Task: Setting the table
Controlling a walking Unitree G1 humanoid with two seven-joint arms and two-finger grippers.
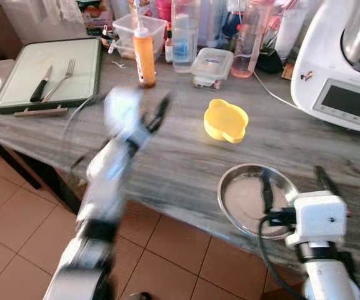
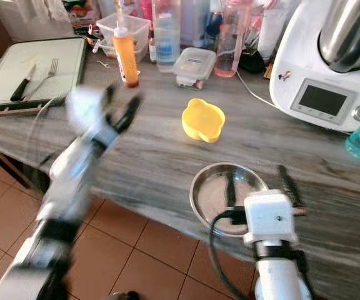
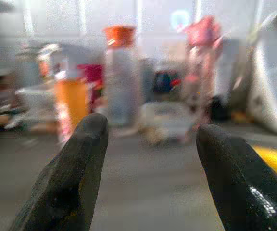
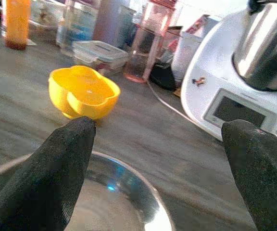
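A round steel plate lies at the near edge of the grey counter. My right gripper is open just above it, one finger over the dish and the other outside its rim on the right. A yellow flower-shaped bowl stands behind the plate and is also ahead of the right fingers. My left gripper is open and blurred over the counter's middle left, holding nothing. A knife and a fork rest on a green-edged board at the far left.
An orange bottle, a lidded plastic box, clear bottles and a pink jug crowd the back of the counter. A white kitchen machine with a cable stands at the right. Tiled floor lies below the counter edge.
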